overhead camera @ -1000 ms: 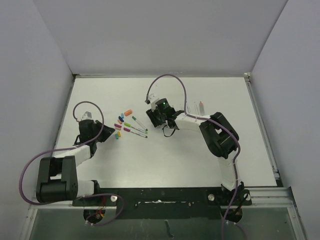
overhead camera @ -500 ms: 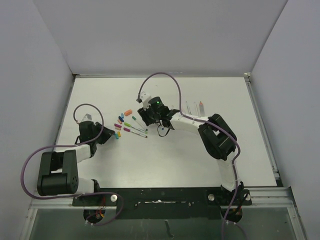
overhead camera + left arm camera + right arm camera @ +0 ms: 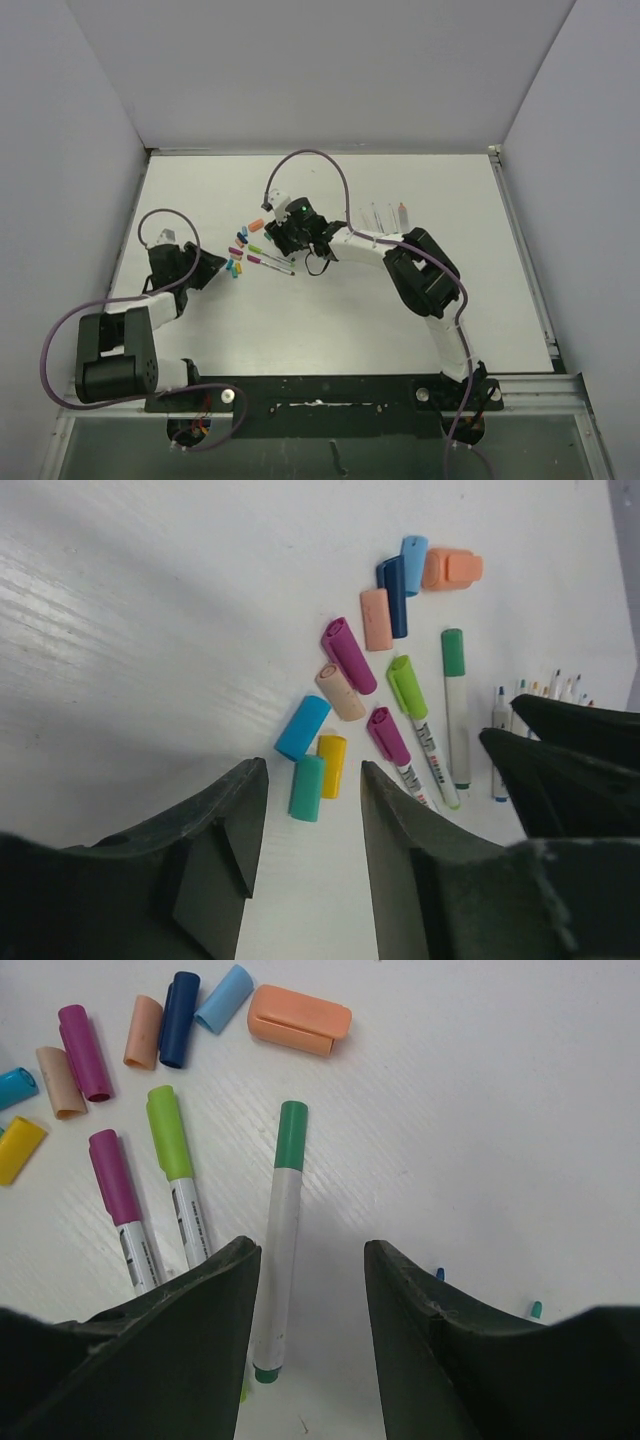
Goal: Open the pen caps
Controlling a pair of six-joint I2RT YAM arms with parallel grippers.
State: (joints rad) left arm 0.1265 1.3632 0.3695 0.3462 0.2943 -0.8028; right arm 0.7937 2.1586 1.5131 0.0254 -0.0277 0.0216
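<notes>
While left claw (image 3: 312, 770), right claw (image 3: 311, 1248) gape empty, pen caps (image 3: 349, 655) between, off table (image 3: 330, 330) edge.

Nine loose pen caps (image 3: 376, 630) are counted in the left wrist view: one fat orange cap (image 3: 452, 568), one light blue cap (image 3: 414, 555), one dark blue cap (image 3: 395, 598), one salmon cap (image 3: 376, 618), one magenta cap (image 3: 348, 655), one tan cap (image 3: 340, 692), one cyan cap (image 3: 302, 727), one yellow cap (image 3: 331, 765) and one teal cap (image 3: 307, 787). Three capped pens are counted beside them: one lime-capped pen (image 3: 430, 750), one magenta-capped pen (image 3: 403, 763) and one green-capped pen (image 3: 457, 720). A row of uncapped pens (image 3: 499, 745) is seen farther off, too small and too hidden to be counted.
</notes>
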